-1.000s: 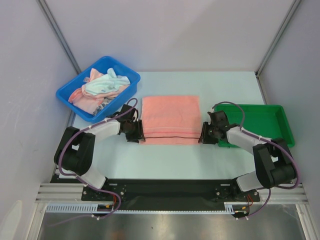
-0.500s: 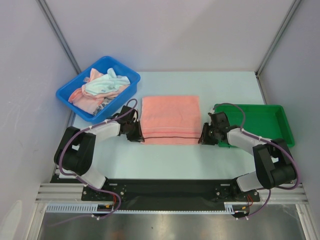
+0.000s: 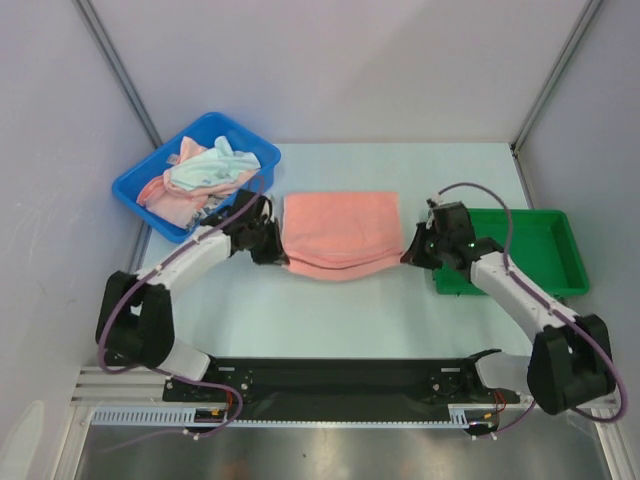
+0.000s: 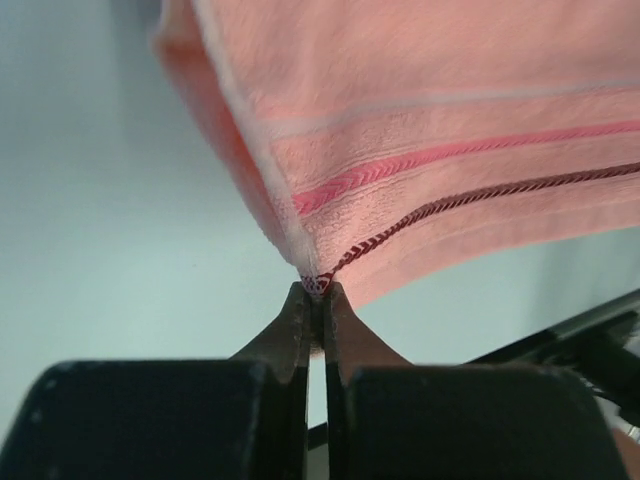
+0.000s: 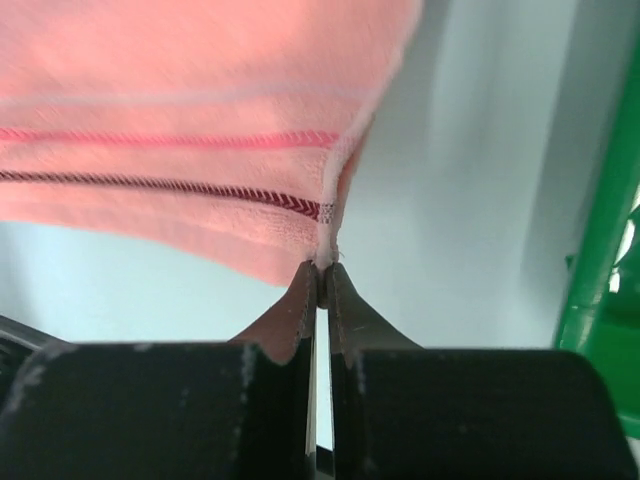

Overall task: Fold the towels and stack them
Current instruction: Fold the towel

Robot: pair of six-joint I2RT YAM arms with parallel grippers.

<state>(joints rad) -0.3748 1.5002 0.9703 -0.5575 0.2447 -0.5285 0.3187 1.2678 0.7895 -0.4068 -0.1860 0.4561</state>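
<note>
1. I see a pale table [image 3: 330,320] between grey walls [image 3: 340,70]; a blue bin [image 3: 150,218] of crumpled towels [image 3: 205,170] sits far left, a green tray [image 3: 530,240] right.
2. The pink towel [image 3: 340,228] lies centre; the left gripper [image 3: 272,250] and right gripper [image 3: 410,252] are clamped tight on its near corners.
3. A second ago that edge lay flat; now it is lifted and sagging.

Soft cloth amid hard plastic and metal.
Matt, nubbly pile on the salmon towel [image 3: 340,232] at centre, with a tighter woven striped band near its hem. Glossy moulded plastic for the blue bin [image 3: 150,218] upper left and the green tray [image 3: 545,245] right. Smooth, pale, matt table top [image 3: 330,310]. Grooved bare-metal rail [image 3: 120,385] along the bottom.
</note>
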